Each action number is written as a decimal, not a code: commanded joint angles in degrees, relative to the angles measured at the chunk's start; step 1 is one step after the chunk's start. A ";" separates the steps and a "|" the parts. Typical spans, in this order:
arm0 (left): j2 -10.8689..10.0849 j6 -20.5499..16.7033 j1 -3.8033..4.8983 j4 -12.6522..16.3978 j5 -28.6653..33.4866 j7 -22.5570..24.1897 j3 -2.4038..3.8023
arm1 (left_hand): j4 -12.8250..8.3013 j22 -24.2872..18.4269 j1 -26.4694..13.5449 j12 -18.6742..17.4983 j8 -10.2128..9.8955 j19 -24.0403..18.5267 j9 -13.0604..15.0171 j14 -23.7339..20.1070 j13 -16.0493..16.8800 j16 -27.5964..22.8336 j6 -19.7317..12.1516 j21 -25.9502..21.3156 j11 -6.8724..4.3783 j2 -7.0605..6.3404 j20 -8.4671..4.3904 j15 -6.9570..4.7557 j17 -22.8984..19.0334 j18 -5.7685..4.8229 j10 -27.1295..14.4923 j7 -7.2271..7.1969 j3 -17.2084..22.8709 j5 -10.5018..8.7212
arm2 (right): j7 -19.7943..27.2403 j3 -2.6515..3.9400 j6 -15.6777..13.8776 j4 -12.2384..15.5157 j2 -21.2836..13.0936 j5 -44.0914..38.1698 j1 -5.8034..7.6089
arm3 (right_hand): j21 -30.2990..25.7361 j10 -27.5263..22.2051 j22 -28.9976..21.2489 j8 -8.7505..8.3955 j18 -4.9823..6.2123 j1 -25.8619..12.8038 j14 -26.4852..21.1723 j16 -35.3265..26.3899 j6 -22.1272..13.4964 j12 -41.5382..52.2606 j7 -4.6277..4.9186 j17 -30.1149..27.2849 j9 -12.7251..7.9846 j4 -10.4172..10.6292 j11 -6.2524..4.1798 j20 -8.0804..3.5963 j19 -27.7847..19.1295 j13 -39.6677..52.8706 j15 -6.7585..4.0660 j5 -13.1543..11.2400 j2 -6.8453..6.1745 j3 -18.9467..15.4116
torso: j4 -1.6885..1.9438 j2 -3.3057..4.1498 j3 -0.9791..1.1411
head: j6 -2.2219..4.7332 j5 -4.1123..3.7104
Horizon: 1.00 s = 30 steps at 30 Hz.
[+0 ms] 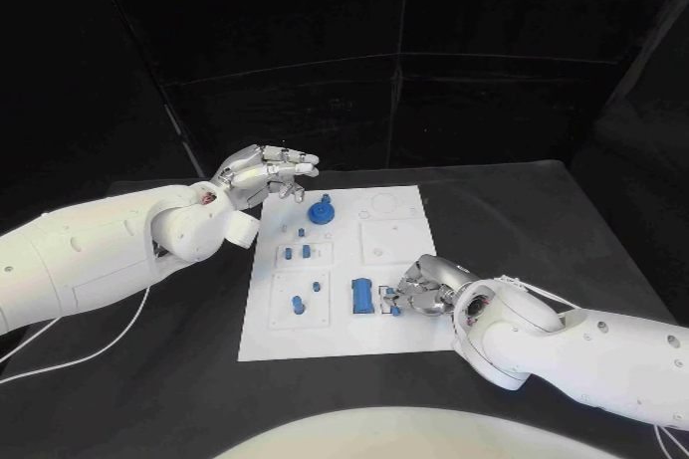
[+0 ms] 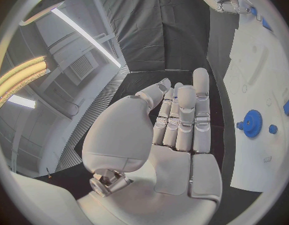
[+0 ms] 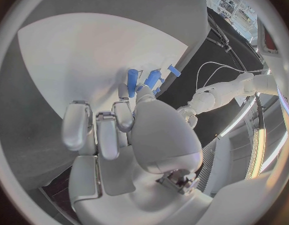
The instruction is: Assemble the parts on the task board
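Note:
The white task board (image 1: pixel 344 325) lies mid-table. A blue gear (image 1: pixel 322 212) stands near its far edge, also seen as the gear (image 2: pixel 251 123) from the left wrist. A blue cylinder (image 1: pixel 360 296) lies in the near part, with small blue parts (image 1: pixel 298 252) further left. My right hand (image 1: pixel 428 285) hovers over the board's near right area, thumb and a finger pinching a small blue part (image 1: pixel 387 302) beside the cylinder (image 3: pixel 132 77); the small blue part (image 3: pixel 141 87) peeks out between the fingertips. My left hand (image 1: pixel 266 173) hovers over the board's far left corner, fingers straight, holding nothing.
Another small blue part (image 1: pixel 298 304) lies at the board's near left. White cables (image 1: pixel 87 349) trail over the black table under my left arm. Empty recesses (image 1: pixel 387 242) mark the board's right half. Black curtains stand behind the table.

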 commanded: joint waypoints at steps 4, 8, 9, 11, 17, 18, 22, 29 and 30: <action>0.07 0.72 0.10 0.09 -0.01 0.12 0.04 | 0.02 -0.06 0.07 0.29 0.38 -0.42 -0.01 -0.45 0.09 -0.18 -0.43 -0.38 0.02 0.38 0.02 -0.08 -0.04 0.83 -0.40 0.06 0.18 0.21 | 0.56 -0.04 -1.38 0.06 0.35 1.25 0.01 | 0.19 1.72 0.05 0.08 -0.65 -0.55 4.42 0.32 0.20 0.55 0.20 6.32 -0.05 0.21 -1.13 -0.02 0.44 3.61 -0.33 -0.26 0.07 0.04 | -0.04 0.00 0.01 | 0.01 0.05; 0.11 0.77 0.10 0.08 -0.01 0.09 0.04 | 0.02 -0.06 0.07 0.29 0.38 -0.42 -0.01 -0.45 0.09 -0.18 -0.43 -0.38 0.02 0.38 0.02 -0.08 -0.04 0.83 -0.40 0.06 0.18 0.21 | 0.67 -0.04 -1.64 -0.02 0.65 0.93 0.01 | 0.21 1.71 0.09 0.09 -0.65 -0.66 4.43 0.33 0.22 0.53 0.18 6.33 -0.03 0.31 -1.14 -0.03 0.46 3.59 -0.34 -0.25 0.07 0.05 | -0.08 0.03 0.01 | 0.03 0.05; 0.13 0.78 0.10 0.07 -0.01 0.08 0.04 | 0.02 -0.06 0.07 0.29 0.38 -0.42 -0.01 -0.45 0.09 -0.18 -0.43 -0.38 0.02 0.38 0.02 -0.08 -0.04 0.83 -0.40 0.06 0.18 0.21 | 0.69 -0.04 -1.72 -0.04 0.73 0.83 0.01 | 0.21 1.71 0.09 0.09 -0.65 -0.66 4.43 0.33 0.22 0.53 0.18 6.33 -0.03 0.31 -1.14 -0.03 0.46 3.59 -0.34 -0.25 0.07 0.05 | -0.06 0.03 0.01 | 0.04 0.04; 0.15 0.80 0.10 0.06 -0.01 0.06 0.04 | 0.02 -0.06 0.07 0.29 0.38 -0.42 -0.01 -0.45 0.09 -0.18 -0.43 -0.38 0.02 0.38 0.02 -0.08 -0.04 0.83 -0.40 0.06 0.18 0.21 | 0.67 -0.04 -1.73 -0.15 0.92 0.68 0.01 | 0.18 1.74 0.03 0.09 -0.64 -0.85 4.43 0.33 0.24 0.56 0.17 6.33 -0.01 0.47 -1.15 -0.04 0.43 3.62 -0.35 -0.26 0.03 0.04 | -0.06 0.03 0.03 | 0.03 0.04; 0.16 0.81 0.10 0.05 -0.01 0.03 0.04 | 0.02 -0.06 0.07 0.29 0.38 -0.42 -0.01 -0.45 0.09 -0.18 -0.43 -0.38 0.02 0.38 0.02 -0.08 -0.04 0.83 -0.40 0.06 0.18 0.21 | 0.41 -0.04 -1.25 -0.43 1.21 0.55 0.01 | 0.18 1.83 0.05 0.10 -0.65 -3.24 4.43 0.31 0.31 0.62 0.28 6.32 0.13 2.20 -1.04 0.00 0.44 3.65 -0.27 -0.28 -0.50 -0.98 | 0.00 0.01 -0.02 | -0.02 0.03; 0.16 0.81 0.10 0.05 -0.01 0.02 0.04 | 0.02 -0.06 0.07 0.29 0.38 -0.42 -0.01 -0.45 0.09 -0.18 -0.43 -0.38 0.02 0.38 0.02 -0.08 -0.04 0.83 -0.40 0.06 0.18 0.21 | 0.38 -0.04 -1.23 -0.48 1.26 0.54 0.01 | 0.16 1.84 0.03 0.11 -0.65 -3.69 4.42 0.30 0.33 0.62 0.30 6.30 0.17 2.49 -1.02 0.01 0.43 3.65 -0.26 -0.63 -0.56 -1.24 | 0.00 0.01 -0.02 | -0.02 0.03; 0.14 0.80 0.10 0.07 -0.01 0.00 0.04 | 0.02 -0.06 0.07 0.29 0.38 -0.42 -0.01 -0.45 0.09 -0.18 -0.43 -0.38 0.02 0.38 0.02 -0.08 -0.04 0.83 -0.40 0.06 0.18 0.21 | 0.34 -0.04 -1.40 -0.67 1.43 0.45 0.01 | -0.05 1.73 -0.27 0.11 -0.58 -5.47 4.38 0.19 0.29 0.43 0.40 6.14 0.30 3.03 -0.90 0.09 0.25 3.51 -0.16 -2.77 -0.54 -2.34 | -0.05 -0.02 -0.02 | -0.01 0.06; 0.08 0.77 0.11 0.11 -0.01 -0.04 0.04 | 0.02 -0.06 0.07 0.29 0.38 -0.42 -0.01 -0.45 0.09 -0.18 -0.43 -0.38 0.02 0.38 0.02 -0.08 -0.04 0.83 -0.40 0.06 0.18 0.21 | 0.40 -0.03 -1.85 -0.98 1.54 0.19 0.02 | -0.87 0.97 -1.40 -0.01 -0.33 -9.57 4.24 -0.23 -0.28 -0.68 0.65 5.57 0.58 3.07 -0.62 0.33 -0.41 2.66 0.09 -12.19 0.04 -5.12 | -0.01 -0.04 -0.05 | 0.06 0.04; 0.08 0.77 0.11 0.12 -0.01 -0.04 0.04 | 0.02 -0.06 0.07 0.29 0.38 -0.42 -0.01 -0.45 0.09 -0.18 -0.43 -0.38 0.02 0.38 0.02 -0.08 -0.04 0.83 -0.40 0.06 0.18 0.21 | 0.45 -0.03 -1.95 -1.03 1.54 0.18 0.02 | -1.01 0.75 -1.60 -0.03 -0.29 -10.10 4.21 -0.30 -0.40 -1.01 0.68 5.48 0.62 3.09 -0.58 0.35 -0.52 2.40 0.11 -13.38 0.07 -5.53 | -0.01 -0.04 -0.04 | 0.05 0.06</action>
